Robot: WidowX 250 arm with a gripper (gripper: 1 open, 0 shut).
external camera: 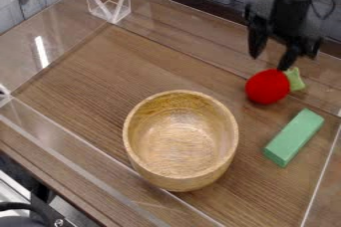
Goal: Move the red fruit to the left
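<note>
"Where is the task's item?"

"The red fruit (266,87) lies on the right-hand part of the wooden worktop (87,92), its leafy green top (297,79) pointing to the right of the view."

"Condition of the hand?"

"The hand (273,60) is dark and blurred, positioned at the far right, just beyond the fruit in the view. I cannot tell whether it is open or closed, nor whether it touches the fruit."

"Items adjacent to the fruit?"

"A light green block (293,138), rectangular, lies near it on the camera's side and slightly to the right, set at a slant. A round wooden bowl (180,138) stands nearer the camera and to the left, apart from both. Its inside shows no contents."

"Remainder of the worktop?"

"A small, pale, angular object (111,2) stands at the far left, well apart from the fruit. Its material I cannot determine. Black cabling (27,214) shows in the near left corner of the view."
</note>
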